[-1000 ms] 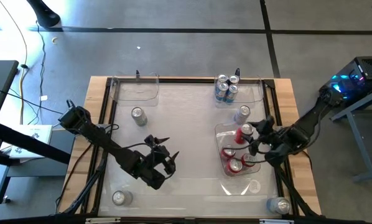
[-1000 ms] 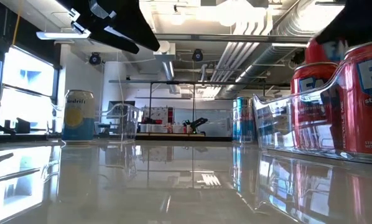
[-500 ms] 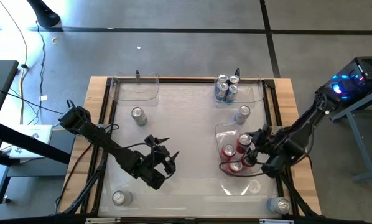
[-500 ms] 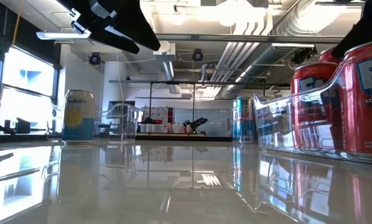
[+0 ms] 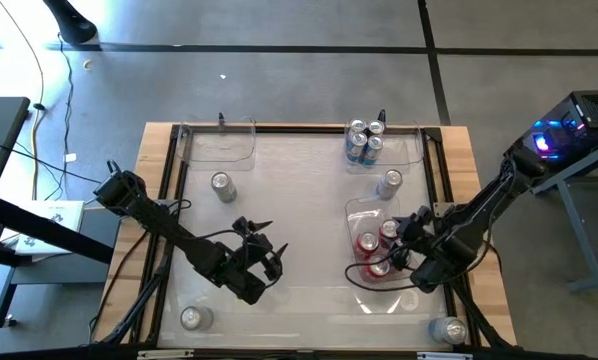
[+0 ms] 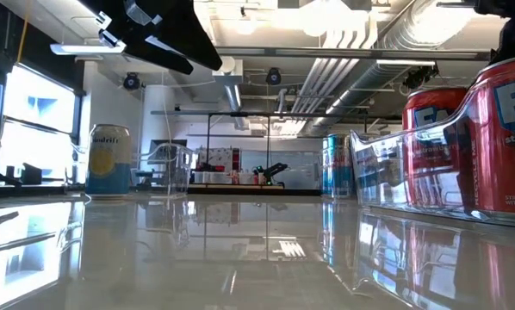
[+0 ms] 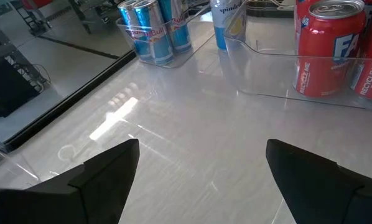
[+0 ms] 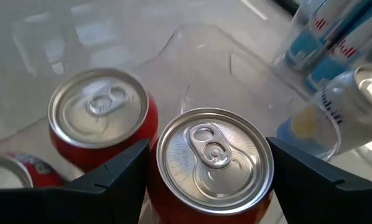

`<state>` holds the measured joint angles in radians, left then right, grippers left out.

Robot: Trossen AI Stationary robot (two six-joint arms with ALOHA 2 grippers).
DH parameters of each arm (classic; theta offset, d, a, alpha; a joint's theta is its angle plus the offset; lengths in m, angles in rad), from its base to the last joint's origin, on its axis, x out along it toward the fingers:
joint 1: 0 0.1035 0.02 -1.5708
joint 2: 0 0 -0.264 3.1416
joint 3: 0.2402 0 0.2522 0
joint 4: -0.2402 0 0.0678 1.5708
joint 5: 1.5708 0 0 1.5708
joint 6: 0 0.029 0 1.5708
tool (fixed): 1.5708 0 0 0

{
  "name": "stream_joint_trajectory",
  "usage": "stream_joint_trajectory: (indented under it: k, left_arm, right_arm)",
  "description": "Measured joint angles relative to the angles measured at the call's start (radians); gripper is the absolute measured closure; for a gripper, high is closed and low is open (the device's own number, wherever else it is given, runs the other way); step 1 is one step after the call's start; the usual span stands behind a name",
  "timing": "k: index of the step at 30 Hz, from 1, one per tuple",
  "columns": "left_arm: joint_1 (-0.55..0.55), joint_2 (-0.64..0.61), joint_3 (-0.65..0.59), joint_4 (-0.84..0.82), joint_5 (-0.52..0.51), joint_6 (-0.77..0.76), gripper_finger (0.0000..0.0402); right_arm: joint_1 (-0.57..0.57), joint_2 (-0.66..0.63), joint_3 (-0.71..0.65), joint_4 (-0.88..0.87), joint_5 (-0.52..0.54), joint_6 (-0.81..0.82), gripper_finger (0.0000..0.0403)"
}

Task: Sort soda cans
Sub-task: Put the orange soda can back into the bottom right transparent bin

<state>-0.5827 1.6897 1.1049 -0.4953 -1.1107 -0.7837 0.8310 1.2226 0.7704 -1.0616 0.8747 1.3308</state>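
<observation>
Red soda can (image 8: 214, 155) is sitting between the right gripper's (image 5: 403, 250) fingers inside the clear bin (image 5: 364, 209) with other reds; looks like reaching to grasp it, so closing on it comes next. Left gripper (image 5: 262, 247) is hovering mid-bench, fingers wide.

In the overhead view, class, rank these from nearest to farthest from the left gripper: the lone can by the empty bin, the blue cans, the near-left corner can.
1. Near-left corner silver-topped can, toward the table's front edge of the left gripper.
2. Lone silver-grey can, beside the empty clear plastic bin.
3. Blue cans cluster, far right.
</observation>
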Motion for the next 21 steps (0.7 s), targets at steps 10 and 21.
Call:
stream_joint_trajectory:
  k: [10, 21]
  left_arm:
    - [0.001, 0.0, 0.0, 0.005, -0.001, 0.002, 0.0058]
    - [0.001, 0.0, 0.0, 0.007, -0.001, 0.002, 0.0058]
  right_arm:
    - [-0.016, 0.007, -0.064, 0.091, 0.004, 0.035, 0.013]
    - [-0.02, -0.092, -0.071, 0.071, -0.086, 0.006, 0.012]
